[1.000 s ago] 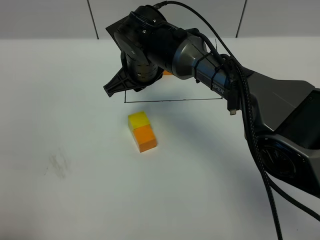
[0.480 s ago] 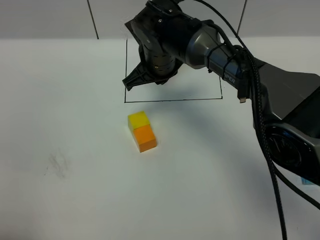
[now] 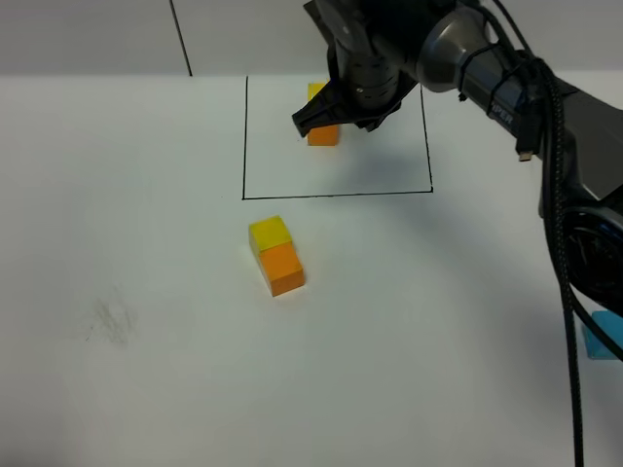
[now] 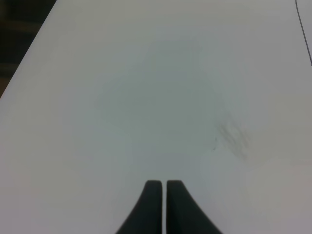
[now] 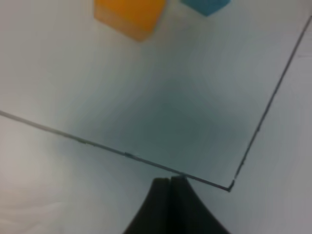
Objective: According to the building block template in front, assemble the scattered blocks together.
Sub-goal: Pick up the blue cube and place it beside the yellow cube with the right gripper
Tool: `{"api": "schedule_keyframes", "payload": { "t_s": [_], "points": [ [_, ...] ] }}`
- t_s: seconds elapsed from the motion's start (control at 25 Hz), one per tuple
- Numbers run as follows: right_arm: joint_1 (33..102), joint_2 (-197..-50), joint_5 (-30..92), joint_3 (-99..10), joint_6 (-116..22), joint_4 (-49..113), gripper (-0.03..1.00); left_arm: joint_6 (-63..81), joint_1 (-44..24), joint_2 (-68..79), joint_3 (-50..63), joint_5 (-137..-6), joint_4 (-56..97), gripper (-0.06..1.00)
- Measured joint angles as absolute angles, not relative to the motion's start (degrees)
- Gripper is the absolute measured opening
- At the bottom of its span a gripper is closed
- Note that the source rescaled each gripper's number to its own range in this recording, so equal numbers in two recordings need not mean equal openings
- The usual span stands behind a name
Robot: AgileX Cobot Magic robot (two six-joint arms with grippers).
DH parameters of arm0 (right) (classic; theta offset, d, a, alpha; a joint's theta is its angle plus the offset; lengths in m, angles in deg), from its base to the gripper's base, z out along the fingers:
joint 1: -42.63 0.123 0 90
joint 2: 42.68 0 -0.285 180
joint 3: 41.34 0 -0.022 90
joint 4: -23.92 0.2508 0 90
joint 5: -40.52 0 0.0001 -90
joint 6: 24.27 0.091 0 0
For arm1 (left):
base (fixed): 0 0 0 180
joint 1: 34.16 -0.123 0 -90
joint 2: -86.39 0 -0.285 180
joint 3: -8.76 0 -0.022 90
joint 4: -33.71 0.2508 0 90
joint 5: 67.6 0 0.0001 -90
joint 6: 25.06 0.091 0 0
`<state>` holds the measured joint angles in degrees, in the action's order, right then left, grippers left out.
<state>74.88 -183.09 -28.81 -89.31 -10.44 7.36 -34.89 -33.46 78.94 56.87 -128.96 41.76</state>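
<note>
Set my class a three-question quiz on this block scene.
1. True or false: the yellow cube touches the orange cube outside the outline.
2. The right jaws are: A open, B shut and empty, C shut on a cube.
3. Which loose cube lies apart from that pair?
Key: 1 true; 2 B; 3 the blue cube.

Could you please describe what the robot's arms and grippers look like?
The right arm is black with a metallic grey segment, and black cables run along it. The left gripper and right gripper have tapered matte black fingers.
</note>
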Motion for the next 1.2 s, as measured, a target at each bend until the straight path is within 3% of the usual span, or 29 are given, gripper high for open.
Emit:
{"api": "schedule_keyframes", "payload": {
  "t_s": [1.2],
  "points": [
    [57.6, -176.8, -29.1, -87.5, -16.9, 7.4, 0.00, -34.9, -33.5, 78.9, 56.9, -129.0, 41.8, 0.00]
  ]
}}
